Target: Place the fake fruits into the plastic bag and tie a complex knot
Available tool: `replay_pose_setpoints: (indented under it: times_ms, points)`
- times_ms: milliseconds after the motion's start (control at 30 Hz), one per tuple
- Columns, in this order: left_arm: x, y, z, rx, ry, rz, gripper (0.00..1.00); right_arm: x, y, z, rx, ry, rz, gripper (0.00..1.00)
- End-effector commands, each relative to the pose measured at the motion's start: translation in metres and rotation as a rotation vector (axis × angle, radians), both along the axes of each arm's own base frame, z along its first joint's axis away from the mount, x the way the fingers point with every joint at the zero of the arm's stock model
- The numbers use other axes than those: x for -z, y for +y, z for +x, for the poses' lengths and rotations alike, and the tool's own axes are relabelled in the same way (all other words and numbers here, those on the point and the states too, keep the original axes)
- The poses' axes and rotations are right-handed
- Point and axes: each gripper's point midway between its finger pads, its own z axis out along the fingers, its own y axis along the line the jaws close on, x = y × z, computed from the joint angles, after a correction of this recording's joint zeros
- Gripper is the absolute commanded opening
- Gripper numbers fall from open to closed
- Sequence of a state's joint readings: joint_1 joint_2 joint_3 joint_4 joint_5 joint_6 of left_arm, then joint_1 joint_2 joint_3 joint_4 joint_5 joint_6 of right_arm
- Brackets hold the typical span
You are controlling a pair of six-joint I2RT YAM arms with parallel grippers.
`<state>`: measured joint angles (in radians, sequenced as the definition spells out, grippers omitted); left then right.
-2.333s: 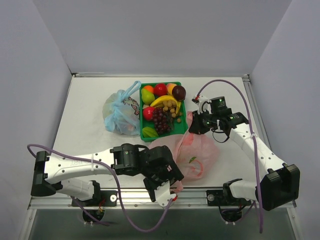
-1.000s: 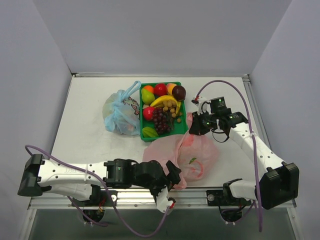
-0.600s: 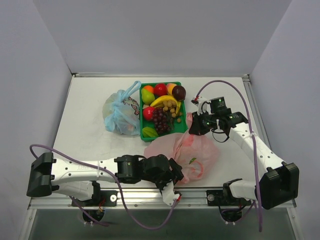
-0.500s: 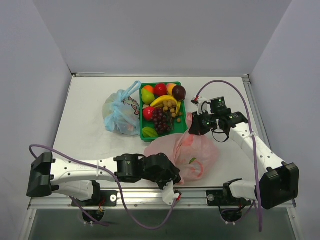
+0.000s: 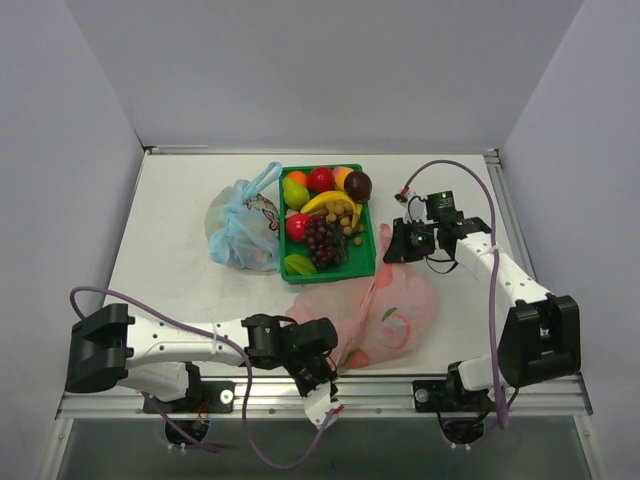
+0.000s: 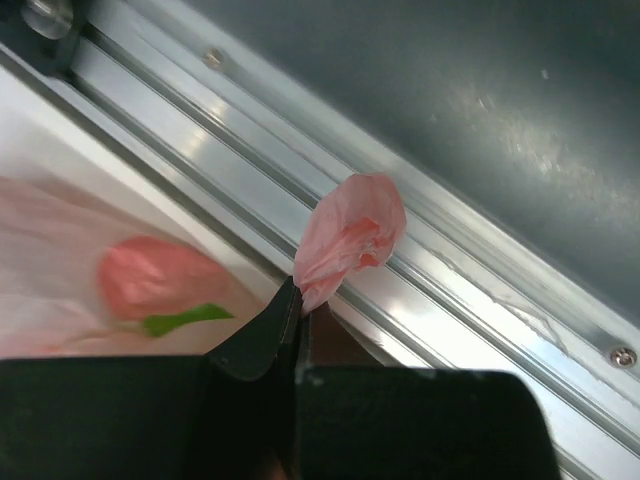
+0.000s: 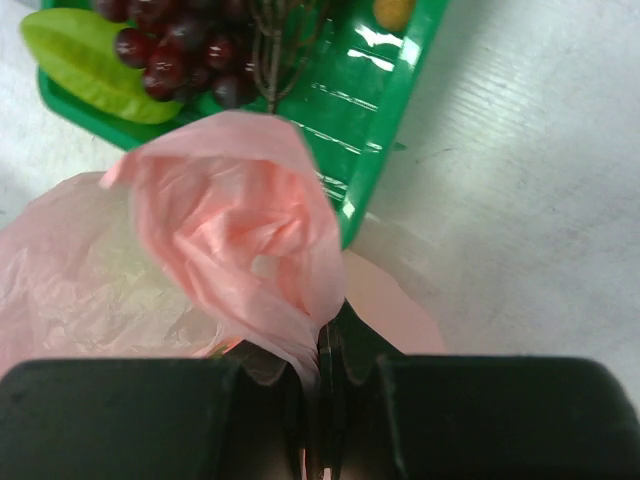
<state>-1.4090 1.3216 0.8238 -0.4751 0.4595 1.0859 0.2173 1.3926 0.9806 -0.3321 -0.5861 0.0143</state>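
The table [image 5: 170, 230] carries everything. The plastic bag [image 5: 385, 315] lies toward its near edge, right of centre, and looks flatter and more drawn out than a second ago; my right arm has shifted, and the left tool [image 6: 297, 300] has just gone from spread to pressed together on the bag's near handle [image 6: 350, 232], right at the table's near edge; the right tool [image 7: 322, 345] stays pinched on the far handle [image 7: 250, 230], just beside the green tray [image 5: 362, 268]. I read that as both handles secured, ready for pulling the mouth open; the fake fruits [image 5: 325, 215] all appear to sit in the tray, so filling has not begun. The bag is thin, translucent pink film, crinkled and limp; the tray is hard, glossy plastic; the fruits are smooth, shiny and rounded, the grapes knobbly.
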Motion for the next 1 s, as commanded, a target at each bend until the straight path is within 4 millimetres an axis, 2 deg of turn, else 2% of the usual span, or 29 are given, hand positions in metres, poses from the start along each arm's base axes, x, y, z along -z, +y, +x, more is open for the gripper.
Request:
replay_pose_setpoints:
  times_ms: [0,33,133,267,333,400,433,500,567,600,633,700,733,833,867,900,967]
  points:
    - [0.022,0.019,-0.018,0.077,0.113,0.057,0.0,0.014,-0.006,0.016,0.093,0.023,0.024,0.0]
    - [0.033,0.026,-0.017,0.078,0.119,0.08,0.0,0.017,-0.005,0.019,0.11,0.023,0.031,0.0]
    - [0.044,0.028,-0.005,0.051,0.152,0.101,0.0,0.037,-0.006,0.02,0.139,0.073,0.031,0.0]
    - [0.05,0.025,0.009,0.023,0.182,0.107,0.0,0.05,-0.007,0.022,0.163,0.099,0.024,0.0]
    - [0.052,0.026,0.009,0.036,0.189,0.118,0.0,0.05,-0.006,0.024,0.164,0.095,0.024,0.0]
    - [0.045,0.026,0.005,0.062,0.209,0.123,0.0,0.044,-0.006,0.026,0.169,0.091,0.035,0.0]
    - [0.036,0.023,0.003,0.07,0.225,0.114,0.0,0.035,-0.004,0.026,0.163,0.079,0.052,0.0]
    - [0.004,0.011,0.0,0.059,0.259,0.074,0.0,0.017,0.0,0.024,0.159,0.074,0.093,0.0]
    - [-0.025,0.003,-0.007,0.032,0.328,0.037,0.0,-0.013,0.007,0.018,0.13,0.023,0.153,0.0]
    - [-0.054,-0.007,-0.007,0.033,0.336,-0.026,0.0,-0.024,0.01,0.016,0.124,0.003,0.176,0.0]
    - [-0.067,-0.011,-0.01,0.032,0.353,-0.048,0.0,-0.044,0.013,0.012,0.108,-0.05,0.2,0.0]
    - [-0.1,-0.023,-0.011,-0.003,0.402,-0.087,0.0,-0.063,0.023,0.003,0.052,-0.085,0.246,0.0]
    - [-0.109,-0.028,-0.01,-0.019,0.42,-0.094,0.0,-0.075,0.026,-0.003,0.031,-0.117,0.265,0.0]
    - [-0.129,-0.042,-0.002,-0.099,0.486,-0.12,0.0,-0.092,0.043,-0.024,-0.067,-0.159,0.303,0.0]
    - [-0.132,-0.044,0.006,-0.177,0.545,-0.107,0.0,-0.091,0.05,-0.033,-0.107,-0.16,0.305,0.0]
    - [-0.143,-0.054,0.015,-0.205,0.571,-0.162,0.0,-0.092,0.054,-0.039,-0.133,-0.166,0.306,0.0]
    - [-0.15,-0.057,0.041,-0.351,0.68,-0.164,0.0,-0.091,0.056,-0.049,-0.171,-0.182,0.304,0.0]
